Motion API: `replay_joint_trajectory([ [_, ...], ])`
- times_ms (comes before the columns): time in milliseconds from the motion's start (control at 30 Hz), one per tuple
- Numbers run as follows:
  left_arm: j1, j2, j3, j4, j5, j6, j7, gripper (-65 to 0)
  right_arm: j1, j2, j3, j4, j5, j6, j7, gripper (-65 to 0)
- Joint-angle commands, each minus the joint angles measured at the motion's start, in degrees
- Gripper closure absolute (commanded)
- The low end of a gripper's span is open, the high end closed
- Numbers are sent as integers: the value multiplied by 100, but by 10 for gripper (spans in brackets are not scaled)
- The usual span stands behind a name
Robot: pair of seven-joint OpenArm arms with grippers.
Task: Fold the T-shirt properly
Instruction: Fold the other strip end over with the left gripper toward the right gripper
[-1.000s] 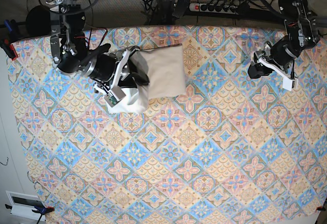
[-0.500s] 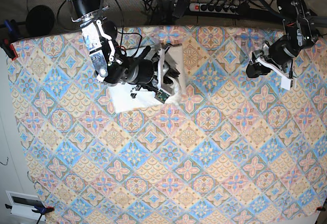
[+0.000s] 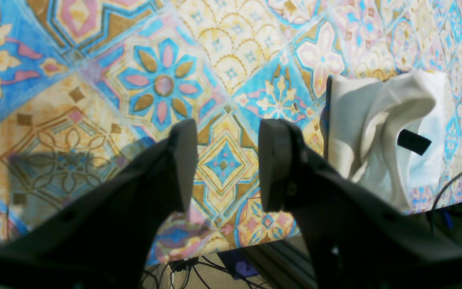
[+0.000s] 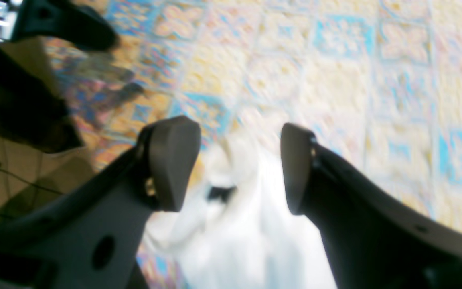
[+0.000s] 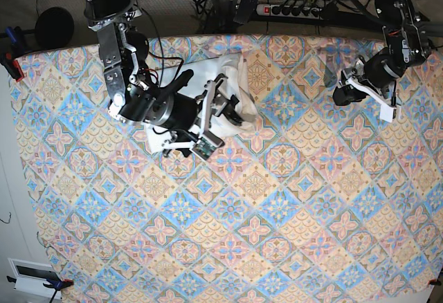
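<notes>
Patterned tablecloth (image 5: 277, 199) bare across near half, bunched T-shirt (image 5: 232, 95) and right tool (image 5: 216, 113) crowding far half

The T-shirt (image 3: 375, 132) is soft, matt white cloth — creased, with a small dark tag (image 3: 414, 141). Under it, the tablecloth (image 3: 223, 52) looks smooth, printed fabric. Gripper fingers (image 3: 183, 160) are matt black plastic.

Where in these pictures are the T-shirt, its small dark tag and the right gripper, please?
T-shirt (image 3: 369, 132), left wrist view, on the rumpled white fold.
Dark tag (image 3: 414, 141), left wrist view, on its middle.
Right gripper (image 4: 239, 164), right wrist view, its open fingertips at lower left and lower right.
</notes>
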Motion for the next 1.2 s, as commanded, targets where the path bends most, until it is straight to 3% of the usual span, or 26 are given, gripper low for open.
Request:
replay_joint_trajectory([
  [0,21,-95,151,181,-83,-38,-66,-237,20,17,151,89,68,-8,129,-320],
  [133,118,-209,854,427,-75,-38,-66,-223,29,79,353,-271,51,-8,129,-250],
  [367,100,-200,1285,463,-75,-38,-312,-2,530,88,98,-1397,42,-8,129,-80],
  [567,118,-200,1566,454,-66,-38,-383,0,1145,61,-561,-2241,33,-8,173,-73],
  [833,126,-191,1689,454,-66,-38,-374,0,1875,61,-1563,-4095,33,-8,1307,-74],
  [1000,126,-191,2269,454,-66,-30,-383,0,2121,61,-1634,-4983,33,-8,2089,-74],
  [1167,109,-183,2700,463,-66,-12,-391,0,2227,88,-1563,-5054,42,-8,2318,-72],
])
